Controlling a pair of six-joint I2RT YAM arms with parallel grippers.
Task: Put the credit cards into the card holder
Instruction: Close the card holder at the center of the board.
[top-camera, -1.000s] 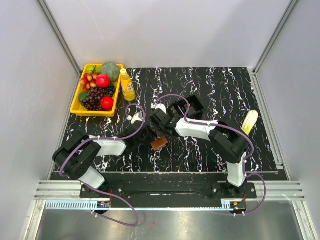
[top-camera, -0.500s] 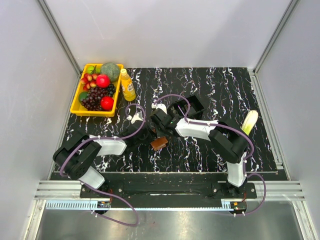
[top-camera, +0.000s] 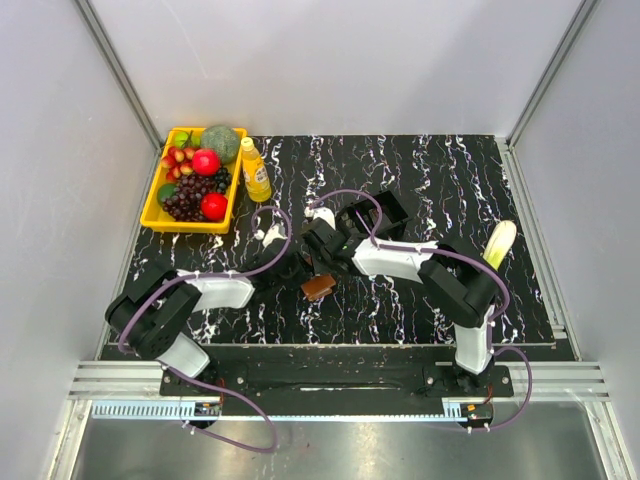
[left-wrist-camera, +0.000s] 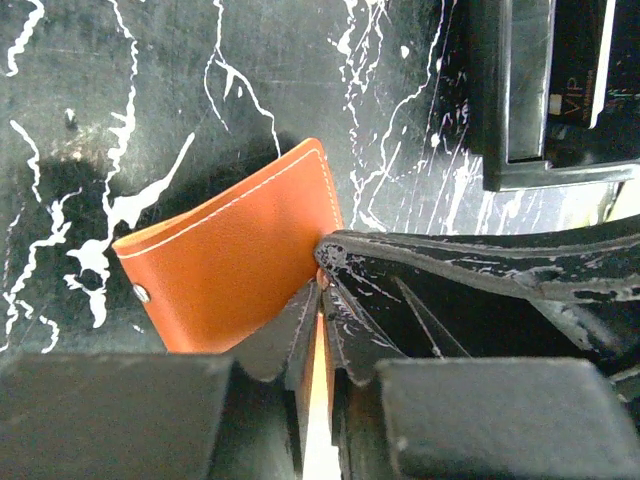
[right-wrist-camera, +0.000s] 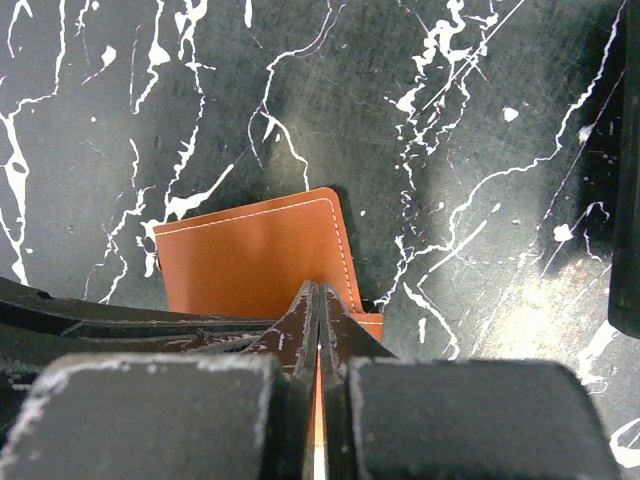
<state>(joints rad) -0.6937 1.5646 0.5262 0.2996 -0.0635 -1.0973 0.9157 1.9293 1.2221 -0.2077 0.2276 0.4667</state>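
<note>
Grey walls close in a black, white-veined counter, and near its middle, toward the front, lies the card holder — brown leather with pale stitching, one flap curving up. Both arms meet over it. The left fingers are nearly together, pinching a thin orange edge of the card holder; the right fingers are pressed tight on an edge of it from the other side. Just beyond stands a black box with a credit card in it — apart from the card holder. A yellow tray of fruit sits far left.
</note>
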